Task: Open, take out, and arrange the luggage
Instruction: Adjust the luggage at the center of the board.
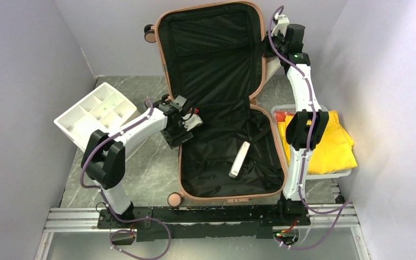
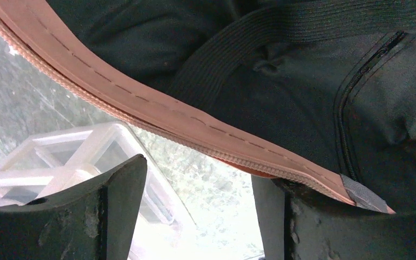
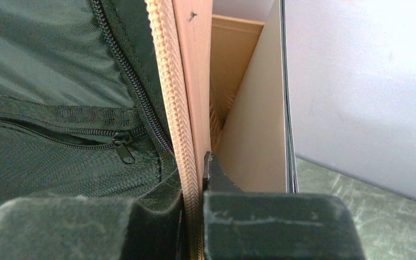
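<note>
The salmon-pink luggage (image 1: 257, 116) lies open on the table, its lid standing upright at the back and black lining showing in both halves. My right gripper (image 1: 273, 46) is shut on the lid's right rim; the right wrist view shows the zipper edge (image 3: 176, 108) pinched between the fingers (image 3: 192, 179). My left gripper (image 1: 181, 122) is open at the lower half's left rim. In the left wrist view the pink rim (image 2: 141, 103) crosses above the spread fingers (image 2: 200, 179), which hold nothing. A white bar-shaped item (image 1: 239, 158) lies in the lower half.
A white divided tray (image 1: 95, 114) sits tilted at the left, also visible past the left fingers as the tray (image 2: 76, 157). A white basket (image 1: 330, 174) holding yellow cloth (image 1: 330, 141) stands at the right. A tan panel of the luggage is behind the lid. Grey walls enclose the table.
</note>
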Controlling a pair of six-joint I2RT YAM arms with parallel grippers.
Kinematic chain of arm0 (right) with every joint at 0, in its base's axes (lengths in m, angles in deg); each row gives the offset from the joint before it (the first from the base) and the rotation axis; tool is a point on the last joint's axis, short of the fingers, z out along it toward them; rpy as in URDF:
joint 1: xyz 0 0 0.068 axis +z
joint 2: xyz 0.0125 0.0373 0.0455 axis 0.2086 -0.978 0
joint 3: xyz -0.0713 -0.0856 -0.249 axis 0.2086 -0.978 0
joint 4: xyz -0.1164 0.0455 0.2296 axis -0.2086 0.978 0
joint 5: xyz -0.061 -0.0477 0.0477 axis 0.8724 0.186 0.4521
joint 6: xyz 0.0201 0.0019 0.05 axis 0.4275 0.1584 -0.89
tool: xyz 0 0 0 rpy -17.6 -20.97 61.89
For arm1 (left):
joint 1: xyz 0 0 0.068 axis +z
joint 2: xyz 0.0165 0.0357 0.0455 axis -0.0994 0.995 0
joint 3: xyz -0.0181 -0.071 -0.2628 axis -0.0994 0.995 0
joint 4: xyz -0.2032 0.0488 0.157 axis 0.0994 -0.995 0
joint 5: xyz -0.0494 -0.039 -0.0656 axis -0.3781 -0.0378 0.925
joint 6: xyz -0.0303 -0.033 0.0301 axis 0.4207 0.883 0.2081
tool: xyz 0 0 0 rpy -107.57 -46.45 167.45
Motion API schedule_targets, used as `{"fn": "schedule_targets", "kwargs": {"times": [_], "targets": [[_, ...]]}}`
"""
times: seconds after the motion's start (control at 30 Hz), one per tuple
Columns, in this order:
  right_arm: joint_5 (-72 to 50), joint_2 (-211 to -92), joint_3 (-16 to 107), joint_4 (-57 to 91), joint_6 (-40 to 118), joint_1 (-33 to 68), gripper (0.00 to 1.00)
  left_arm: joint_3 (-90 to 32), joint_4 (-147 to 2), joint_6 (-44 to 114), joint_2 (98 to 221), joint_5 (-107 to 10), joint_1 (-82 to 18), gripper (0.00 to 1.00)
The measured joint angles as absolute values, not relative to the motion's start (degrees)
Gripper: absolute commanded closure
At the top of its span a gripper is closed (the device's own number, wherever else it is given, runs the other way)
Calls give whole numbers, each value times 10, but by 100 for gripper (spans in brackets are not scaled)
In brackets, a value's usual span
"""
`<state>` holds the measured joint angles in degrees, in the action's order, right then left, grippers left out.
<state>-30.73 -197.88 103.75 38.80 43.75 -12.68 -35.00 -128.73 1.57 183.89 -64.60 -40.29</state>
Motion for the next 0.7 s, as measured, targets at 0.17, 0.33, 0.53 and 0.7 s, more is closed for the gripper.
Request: {"fn": "schedule_targets", "kwargs": {"times": [0.17, 0.33, 0.53, 0.7], "targets": [[-342, -1982, 1037, 362, 408, -145, 100, -379, -1297, 17, 1864, -634, -411, 24], [-399, -1939, 921, 268, 371, -195, 100, -405, -1297, 16, 1884, -627, -429, 23], [-423, -1837, 746, 174, 360, -282, 100, -447, -1258, 19, 1918, -627, -458, 22], [-430, -1819, 717, 166, 357, -304, 100, -467, -1260, 19, 1933, -632, -466, 20]]}}
